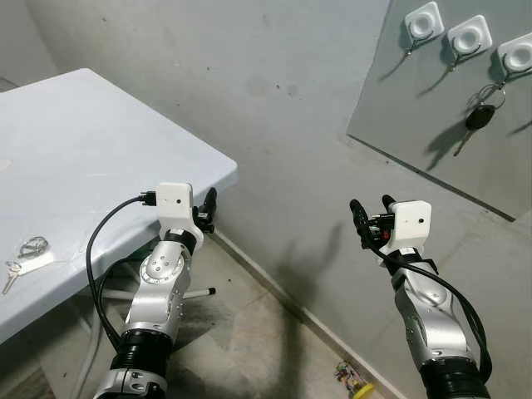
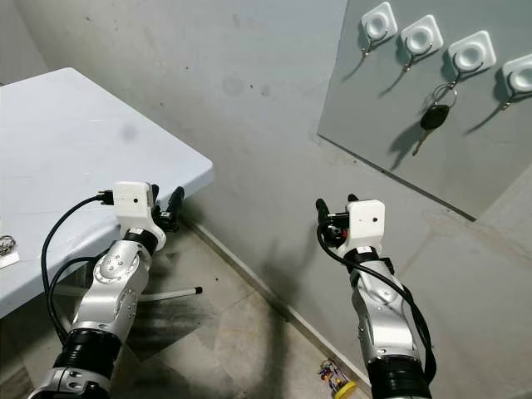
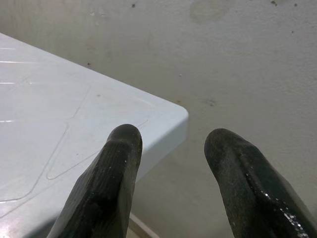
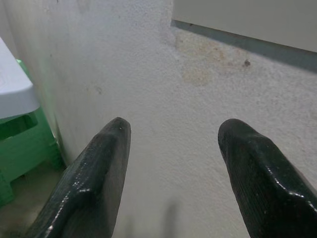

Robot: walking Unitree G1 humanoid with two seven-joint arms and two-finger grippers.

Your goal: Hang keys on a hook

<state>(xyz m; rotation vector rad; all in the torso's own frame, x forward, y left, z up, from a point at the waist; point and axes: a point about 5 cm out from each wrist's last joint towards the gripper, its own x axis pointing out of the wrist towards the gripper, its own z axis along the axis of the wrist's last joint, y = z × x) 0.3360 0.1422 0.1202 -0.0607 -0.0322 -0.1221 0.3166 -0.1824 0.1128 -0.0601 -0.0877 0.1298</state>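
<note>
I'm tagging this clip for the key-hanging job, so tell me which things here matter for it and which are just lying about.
For the job:
- keys with a tag on the white table
- row of white hooks on the grey board
- black key already hanging from one hook
- left claw and right claw, both open and empty

Lying about:
- yellow object on the floor
- green stool

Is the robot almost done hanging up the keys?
No. One black key already hangs from a hook on the wall board. Nothing is in hand: the left gripper and right gripper are both open and empty. Another set of keys lies on the white table, not yet picked up, and other hooks are free.
</note>
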